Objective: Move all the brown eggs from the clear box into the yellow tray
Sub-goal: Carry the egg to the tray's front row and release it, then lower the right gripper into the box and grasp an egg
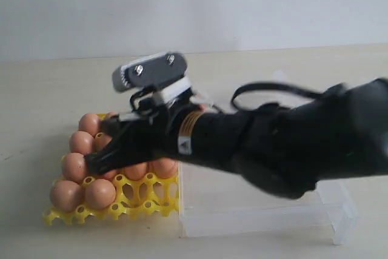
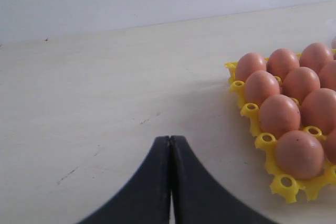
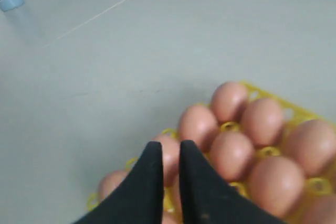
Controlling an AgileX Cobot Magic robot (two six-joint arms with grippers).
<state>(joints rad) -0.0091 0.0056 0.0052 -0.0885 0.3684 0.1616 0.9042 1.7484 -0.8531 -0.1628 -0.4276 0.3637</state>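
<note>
— Fingers (image 3: 149,182) on the right gripper (image 3: 169,146): nearly closed, only a thin slit between the black tips; nothing gripped in that slit, is there?
— Nothing that I can see; they hang over the brown eggs (image 3: 231,153) in the yellow tray (image 1: 140,203); whether they touch any I can't tell.
— And the left gripper (image 2: 170,140)?
— Clenched, tip against tip, empty; it hovers over bare table (image 2: 105,103) near the tray's corner, on the side away from the clear box (image 1: 260,221).
— So where do the eggs lie?
— All that I can see sit in the tray, each on end in its cup, long axis upright, packed shoulder to shoulder; a few front cups next to the box are bare; the box stands just beside the tray's right edge in the exterior view; the part showing holds no egg, but the right forearm (image 1: 291,144) hides the far part.
— The next move, then?
— My guess: any egg left lies back from those fingers, toward the right arm's own base; that arm is much the nearer, and its jaws would need to spread wide first.
</note>
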